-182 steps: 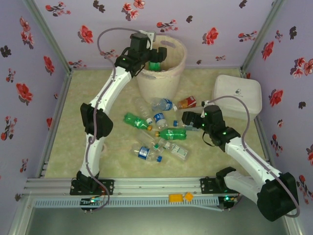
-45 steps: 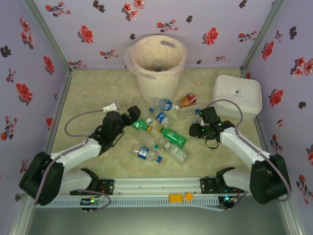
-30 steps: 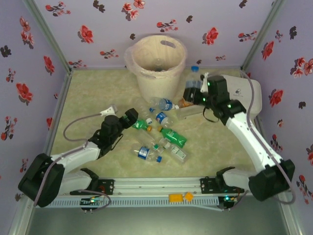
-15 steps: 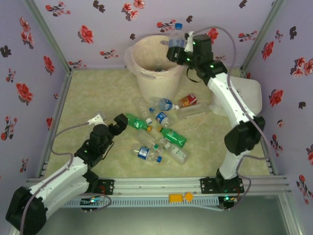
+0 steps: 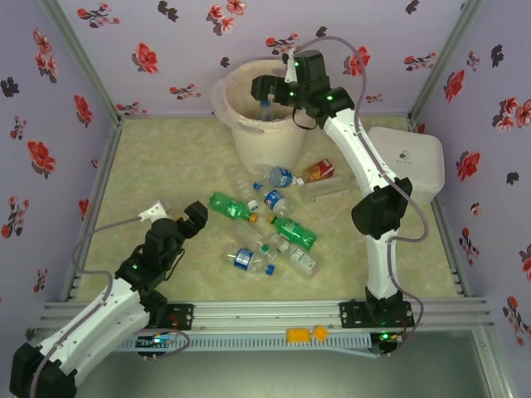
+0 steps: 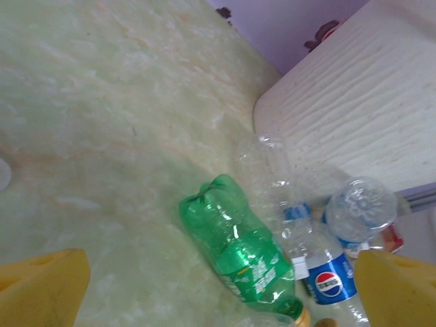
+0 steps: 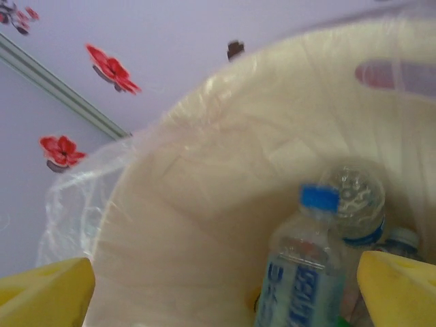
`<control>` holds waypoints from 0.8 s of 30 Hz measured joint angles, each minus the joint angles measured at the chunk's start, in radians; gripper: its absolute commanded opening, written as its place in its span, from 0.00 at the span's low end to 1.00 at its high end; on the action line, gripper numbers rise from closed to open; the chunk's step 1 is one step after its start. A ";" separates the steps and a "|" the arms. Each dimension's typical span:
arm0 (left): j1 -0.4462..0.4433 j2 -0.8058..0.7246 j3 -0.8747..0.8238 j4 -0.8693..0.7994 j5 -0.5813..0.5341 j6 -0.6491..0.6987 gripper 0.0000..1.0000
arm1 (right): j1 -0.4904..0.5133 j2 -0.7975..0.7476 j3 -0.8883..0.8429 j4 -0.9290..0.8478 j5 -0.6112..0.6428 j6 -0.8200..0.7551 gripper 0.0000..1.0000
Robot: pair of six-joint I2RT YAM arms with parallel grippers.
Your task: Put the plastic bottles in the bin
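- Table surface (image 5: 166, 157): pale green-cream with a marbled pattern. It is bare along its left side and far left corner.
- Walls (image 5: 124, 33): lilac sheeting printed with red and dark flowers closes off three sides, with metal posts at the corners.
- Rail (image 5: 265, 313): an aluminium rail runs along the near edge and carries both arm bases.
- Bin (image 5: 257, 145): stands upright at the far centre, close to the back wall, with a clear bag liner (image 7: 75, 197) folded over its rim.
- White box (image 5: 406, 162): sits at the far right, well apart from the bin.
- Plastic bottles (image 5: 270, 228): a loose cluster lies on its sides mid-table, in front of the bin.
- Green bottle (image 6: 238, 245): crumpled and lying flat, just beside clear blue-labelled ones.
- Right gripper (image 5: 270, 89): held over the bin's mouth with its jaws spread wide and gripping nothing.
- Blue-capped bottle (image 7: 306, 272): a clear bottle below the right gripper, inside the bin and touching neither finger.
- Left gripper (image 5: 195, 214): low over the table, just left of the cluster, jaws wide apart and empty.
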 measured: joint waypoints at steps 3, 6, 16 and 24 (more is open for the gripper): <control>0.000 0.058 0.027 -0.007 0.002 0.008 1.00 | 0.000 -0.015 0.039 -0.008 0.013 -0.016 1.00; 0.000 0.114 0.055 -0.001 0.004 0.007 1.00 | 0.000 -0.070 0.002 -0.016 0.037 -0.039 1.00; -0.031 0.381 0.178 0.029 0.008 -0.049 1.00 | 0.000 -0.529 -0.613 0.104 0.166 -0.088 1.00; -0.072 0.637 0.333 0.042 -0.012 -0.158 1.00 | 0.000 -0.802 -1.029 0.151 0.309 -0.119 1.00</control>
